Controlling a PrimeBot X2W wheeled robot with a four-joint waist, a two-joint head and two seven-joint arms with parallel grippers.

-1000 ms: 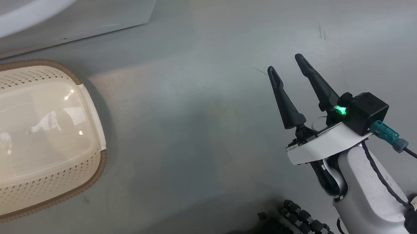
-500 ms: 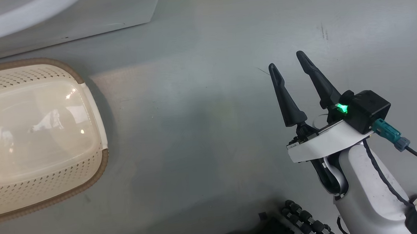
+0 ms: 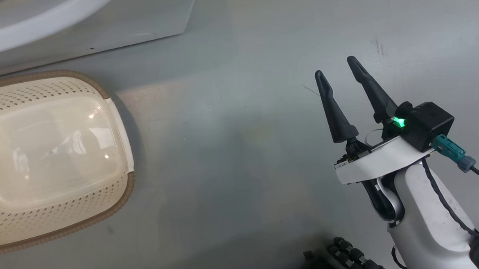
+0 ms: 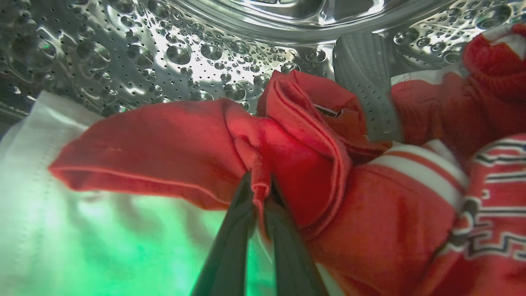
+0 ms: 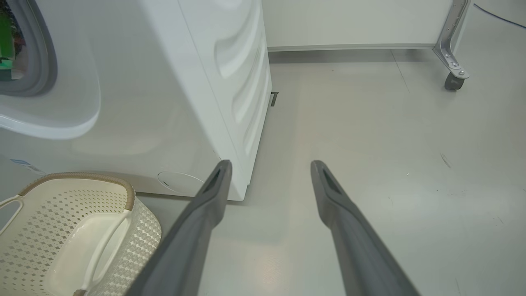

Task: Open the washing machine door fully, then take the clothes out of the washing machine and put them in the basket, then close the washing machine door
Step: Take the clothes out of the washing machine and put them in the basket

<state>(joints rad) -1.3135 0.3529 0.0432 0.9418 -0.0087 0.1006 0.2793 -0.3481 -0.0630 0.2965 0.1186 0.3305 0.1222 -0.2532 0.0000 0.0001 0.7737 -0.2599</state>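
Left wrist view: left gripper [image 4: 259, 193] is inside the washing machine [image 4: 164, 49], pinching a red fold of the clothes [image 4: 172, 148]. Right gripper [image 3: 335, 66] is spread wide w/ nothing in it, over the floor [image 3: 232, 151]. Basket [image 3: 63, 219] has no clothes yet. Door's prob open; pulling clothes out + shutting the door are left to do

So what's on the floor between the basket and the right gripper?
Nothing. In the head view, the grey floor between the basket and the open right gripper is bare.
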